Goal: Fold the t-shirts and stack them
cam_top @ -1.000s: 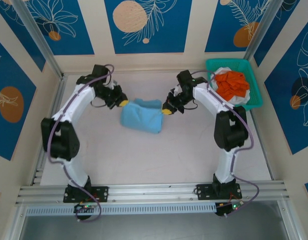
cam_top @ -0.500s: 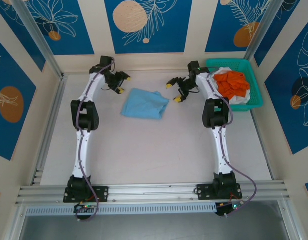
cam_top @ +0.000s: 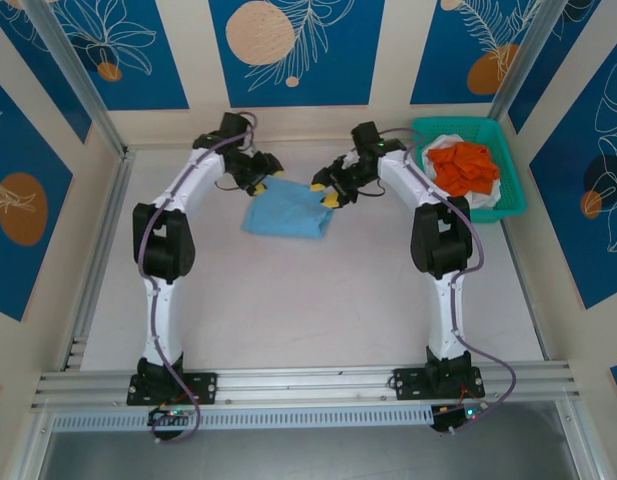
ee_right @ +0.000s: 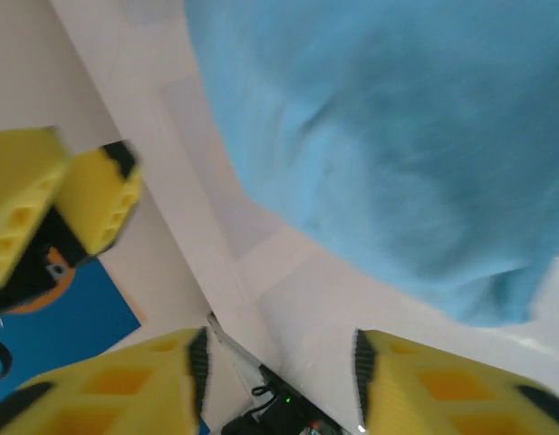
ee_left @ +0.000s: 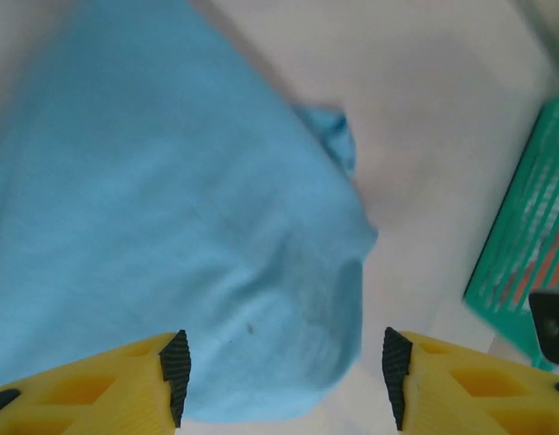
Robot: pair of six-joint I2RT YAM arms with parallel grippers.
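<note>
A light blue t-shirt (cam_top: 285,213) lies folded on the table at the back centre. My left gripper (cam_top: 271,178) hovers over its far left corner, jaws open. In the left wrist view the shirt (ee_left: 170,227) spreads below that gripper (ee_left: 284,376), its rounded edge between the yellow fingers. My right gripper (cam_top: 323,190) is at the shirt's far right corner, also open. In the right wrist view bare table shows between the jaws of that gripper (ee_right: 279,362), with the shirt (ee_right: 397,136) just beyond. An orange t-shirt (cam_top: 466,165) lies on a white one (cam_top: 485,196) in the basket.
The teal lattice basket (cam_top: 458,125) stands at the back right corner, and its wall (ee_left: 524,245) shows at the right of the left wrist view. The left gripper's yellow fingers (ee_right: 80,199) appear at the left of the right wrist view. The back wall is close behind both grippers.
A second ago both grippers were shut on the blue shirt's ends. They let go, drew back toward the wall, and have now come in again over its far corners.
</note>
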